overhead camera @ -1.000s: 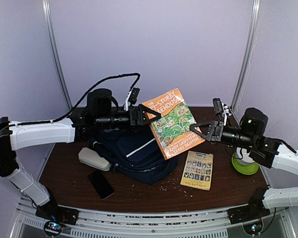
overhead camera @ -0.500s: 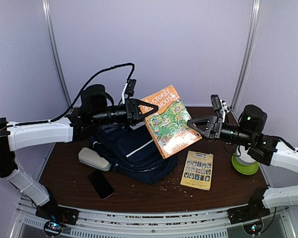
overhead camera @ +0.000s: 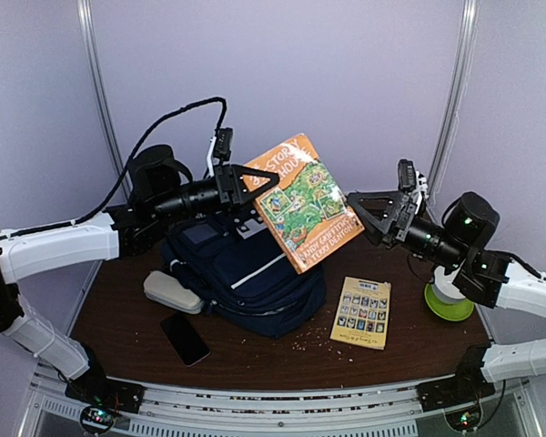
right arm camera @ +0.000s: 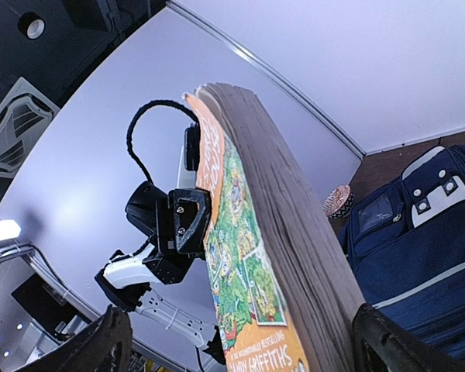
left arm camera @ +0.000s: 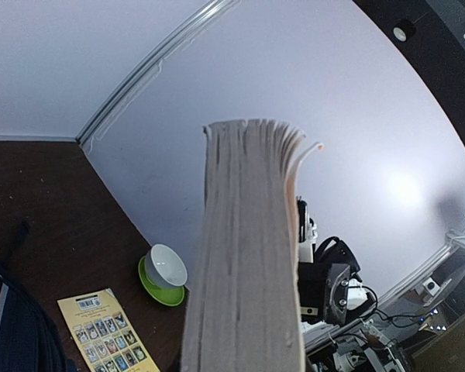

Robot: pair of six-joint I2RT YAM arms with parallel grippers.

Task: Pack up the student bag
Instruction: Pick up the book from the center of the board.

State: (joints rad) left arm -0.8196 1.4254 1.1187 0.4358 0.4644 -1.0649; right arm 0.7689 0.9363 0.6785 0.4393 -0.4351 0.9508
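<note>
One navy-blue striped fabric backpack [overhead camera: 246, 273] lies on the tabletop [overhead camera: 409, 350] beneath the left fingers [overhead camera: 241, 170], which grasp an orange paperback book [overhead camera: 300, 202]. The right fingers [overhead camera: 373, 195] are spread wide, released, around its right edge.

Black phone [overhead camera: 184, 339] near beige pouch [overhead camera: 172, 291]; white cup [left arm camera: 167, 266] on green saucer [left arm camera: 161, 293].

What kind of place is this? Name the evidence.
Probably a robot test booth: plain lilac enclosure walls, a brown table with a metal mounting rail, and staged school items like the navy backpack.

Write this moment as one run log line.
left pincer: shut on book | right pincer: open around book | student bag: on table
</note>
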